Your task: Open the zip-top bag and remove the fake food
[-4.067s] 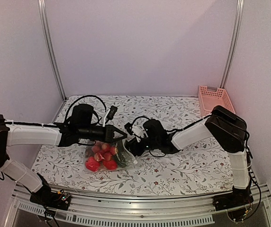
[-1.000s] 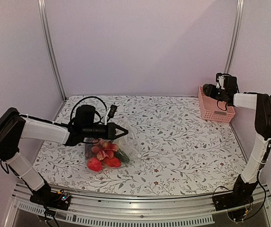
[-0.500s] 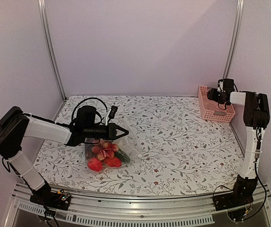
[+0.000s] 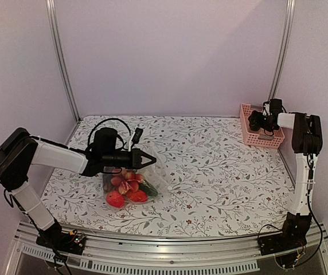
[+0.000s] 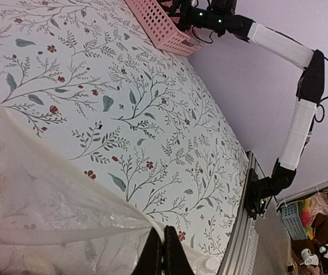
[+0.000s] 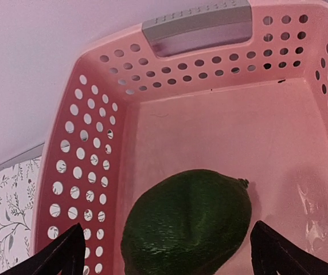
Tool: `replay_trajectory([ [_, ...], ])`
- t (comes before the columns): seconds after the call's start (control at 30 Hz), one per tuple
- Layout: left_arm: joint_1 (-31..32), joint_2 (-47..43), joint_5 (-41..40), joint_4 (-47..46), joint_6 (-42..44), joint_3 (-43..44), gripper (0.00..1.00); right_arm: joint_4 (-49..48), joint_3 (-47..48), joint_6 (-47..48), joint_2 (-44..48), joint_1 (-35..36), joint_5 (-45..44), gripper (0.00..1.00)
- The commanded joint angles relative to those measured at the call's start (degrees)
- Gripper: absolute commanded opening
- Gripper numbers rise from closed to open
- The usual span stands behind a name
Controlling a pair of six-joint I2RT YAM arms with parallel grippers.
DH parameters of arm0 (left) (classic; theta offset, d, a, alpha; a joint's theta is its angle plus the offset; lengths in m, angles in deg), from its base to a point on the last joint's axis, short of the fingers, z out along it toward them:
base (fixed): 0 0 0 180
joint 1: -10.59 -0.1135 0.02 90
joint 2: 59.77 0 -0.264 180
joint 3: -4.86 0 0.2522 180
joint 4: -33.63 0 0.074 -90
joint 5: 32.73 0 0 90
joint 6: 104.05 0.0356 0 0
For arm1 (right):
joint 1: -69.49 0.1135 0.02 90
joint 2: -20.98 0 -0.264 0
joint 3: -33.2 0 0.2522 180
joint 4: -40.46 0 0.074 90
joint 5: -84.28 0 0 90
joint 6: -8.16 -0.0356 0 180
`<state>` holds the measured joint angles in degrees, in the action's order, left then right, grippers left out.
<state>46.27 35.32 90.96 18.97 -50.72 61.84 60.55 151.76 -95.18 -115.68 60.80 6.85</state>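
Observation:
The clear zip-top bag (image 4: 134,182) lies on the left of the table, holding red, orange and dark green fake food (image 4: 124,188). My left gripper (image 4: 150,160) is shut on the bag's upper edge and holds it up; in the left wrist view the film (image 5: 61,217) runs into the closed fingers (image 5: 163,252). My right gripper (image 4: 254,121) is open over the pink basket (image 4: 261,133) at the back right. In the right wrist view a dark green avocado-like piece (image 6: 188,226) lies on the basket floor (image 6: 210,137) between my spread fingertips (image 6: 66,253), not held.
The table has a floral cloth (image 4: 221,172). Metal frame posts (image 4: 61,57) stand at the back corners. A rail (image 4: 170,252) runs along the near edge. The right arm (image 5: 290,51) shows in the left wrist view.
The right arm went from the bag across to the basket at the back right, then lowered into it; the green piece now lies in the basket. The left gripper stayed holding the bag.

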Motion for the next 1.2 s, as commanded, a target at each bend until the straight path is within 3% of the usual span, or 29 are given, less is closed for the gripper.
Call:
replay_trajectory([
  [0.0, -0.7, 1.4, -0.2, -0.8, 0.2, 1.3, 0.0, 1.5, 2.5, 0.5, 1.6, -0.2, 0.8, 0.99],
  [0.23, -0.7, 2.0, 0.1, -1.2, -0.4, 1.6, 0.0, 1.4, 1.3, -6.6, 8.4, -0.2, -2.1, 0.99],
  [0.43, -0.4, 1.6, 0.0, -1.2, -0.6, 1.3, 0.0, -2.0, -4.6, -6.3, 16.2, -0.2, 4.8, 0.99],
  [0.6, -0.1, 1.2, -0.2, -1.0, -0.5, 0.9, 0.0, -12.0, -15.8, -9.5, 24.9, 0.7, 11.7, 0.99],
  [0.83, -0.1, -0.2, -1.1, 1.5, 1.4, 0.8, 0.0, -11.4, -26.5, 1.9, 37.8, 7.7, 22.2, 0.99],
  [1.17, 2.1, -2.5, -2.5, 2.8, 3.4, -0.4, 0.0, -9.8, -39.0, 2.3, 43.7, 22.2, 31.3, 0.99],
])
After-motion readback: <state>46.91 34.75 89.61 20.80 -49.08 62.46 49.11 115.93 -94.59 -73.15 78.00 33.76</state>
